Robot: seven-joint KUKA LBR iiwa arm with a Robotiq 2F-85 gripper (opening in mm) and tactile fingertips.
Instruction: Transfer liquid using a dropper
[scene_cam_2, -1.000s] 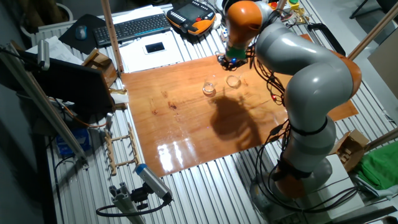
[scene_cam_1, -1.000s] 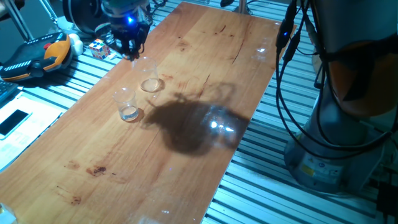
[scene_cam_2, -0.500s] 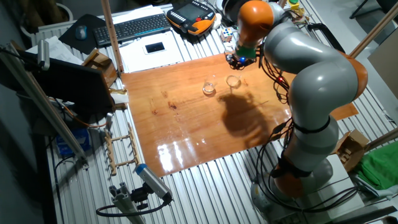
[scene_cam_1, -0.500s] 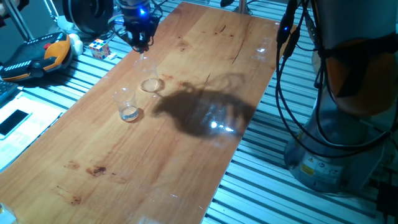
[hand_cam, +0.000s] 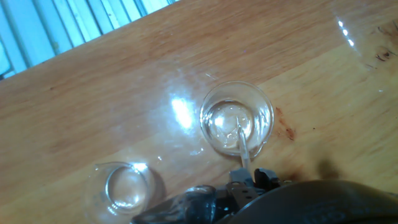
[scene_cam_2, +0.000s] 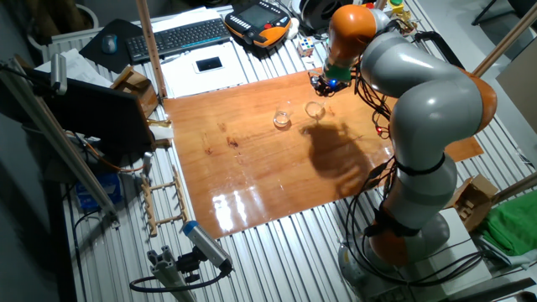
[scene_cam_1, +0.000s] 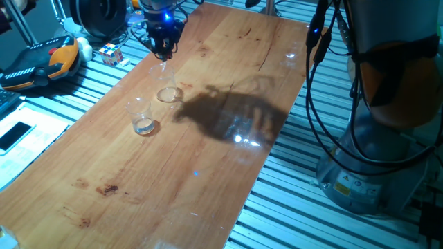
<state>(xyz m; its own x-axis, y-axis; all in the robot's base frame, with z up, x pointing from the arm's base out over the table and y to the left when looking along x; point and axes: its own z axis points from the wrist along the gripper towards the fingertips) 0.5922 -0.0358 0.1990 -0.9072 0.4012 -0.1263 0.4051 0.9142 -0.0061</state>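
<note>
My gripper (scene_cam_1: 163, 50) hangs above the far left part of the wooden table (scene_cam_1: 208, 166) and is shut on the dropper (hand_cam: 243, 147), a thin clear tube. In the hand view its tip points down into the tall clear glass cup (hand_cam: 237, 118), where the liquid shows as a whitish glint. The dropper's red end is hidden by the gripper (hand_cam: 249, 178). The clear tumbler (hand_cam: 124, 185) stands apart to the lower left. In one fixed view the cup (scene_cam_1: 168, 94) lies below the gripper, with the tumbler (scene_cam_1: 142, 116) nearer. The other fixed view shows the gripper (scene_cam_2: 325, 84) beside the cup (scene_cam_2: 315, 109).
A Rubik's cube (scene_cam_1: 111, 53) and an orange-black hand controller (scene_cam_1: 41, 62) lie off the table's left edge. A phone (scene_cam_1: 14, 135) lies further left. A keyboard (scene_cam_2: 180, 38) sits behind the table. The arm's base and cables (scene_cam_1: 325, 41) stand at the right.
The gripper has moved with the dropper a little toward the table's far end and slightly down, near the cup. The arm's shadow has shifted right. The glasses have not moved.
</note>
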